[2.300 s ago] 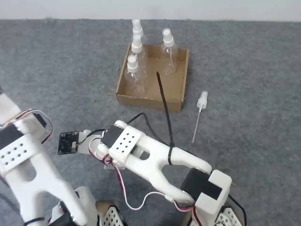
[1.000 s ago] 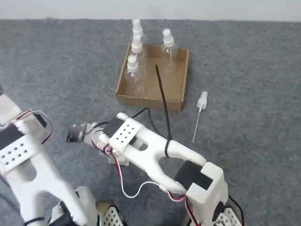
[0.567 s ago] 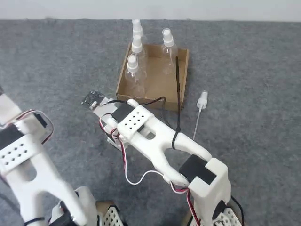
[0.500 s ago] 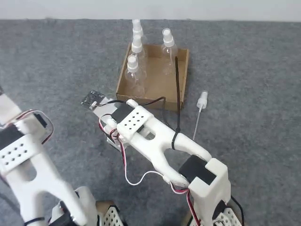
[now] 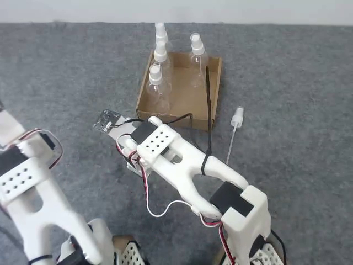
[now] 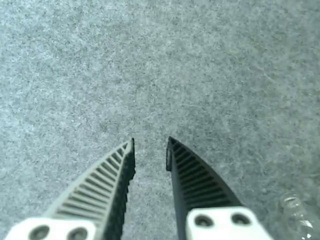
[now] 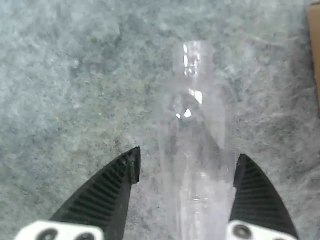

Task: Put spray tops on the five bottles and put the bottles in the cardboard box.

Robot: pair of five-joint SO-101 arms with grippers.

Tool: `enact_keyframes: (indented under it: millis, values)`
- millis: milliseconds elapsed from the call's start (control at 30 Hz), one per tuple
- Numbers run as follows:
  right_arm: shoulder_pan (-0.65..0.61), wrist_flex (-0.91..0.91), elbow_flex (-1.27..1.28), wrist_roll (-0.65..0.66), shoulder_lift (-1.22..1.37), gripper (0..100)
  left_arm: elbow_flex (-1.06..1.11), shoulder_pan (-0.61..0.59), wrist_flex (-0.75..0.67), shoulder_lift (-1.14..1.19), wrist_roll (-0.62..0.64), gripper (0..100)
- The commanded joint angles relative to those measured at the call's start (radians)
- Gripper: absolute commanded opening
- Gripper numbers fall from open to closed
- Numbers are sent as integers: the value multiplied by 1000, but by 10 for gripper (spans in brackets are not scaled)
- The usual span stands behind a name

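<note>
Uncapped clear bottle (image 7: 200,150) between the right jaws — spread wide.

Nothing legible in my views: no text, number, label or sign. Box (image 5: 165,117) walls plain brown card. Bottles (image 5: 157,91) clear, bare. Small dark board (image 5: 106,120) near box: any print too small to read.

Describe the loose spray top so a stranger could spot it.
Find the cardboard box. On the grey mat just right of it lies the spray top. It alone sits on no bottle and trails a thin tube.
</note>
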Motion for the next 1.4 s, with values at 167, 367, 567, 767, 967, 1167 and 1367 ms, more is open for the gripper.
enact_keyframes:
  millis: [167, 367, 567, 767, 967, 1167, 1367]
  values:
    - [4, -7, -124, 138, -10, 236, 10, 3, -52, -35, 5, 98]
    - [1, -5, -206, 241, 99, 236, 12, 3, -61, -32, 5, 98]
    - [4, 85, -381, 253, 232, 235, 12, 3, -61, -32, 5, 98]
    - [5, 142, -459, 253, 280, 234, 12, 3, -61, -32, 5, 98]
    - [5, 147, -459, 252, 282, 134, 12, 3, -61, -32, 5, 98]
    - [5, 176, -462, 249, 282, 79, 12, 3, -61, -32, 5, 98]
    - [5, 231, -463, 247, 245, 45, 12, 3, -61, -32, 5, 98]
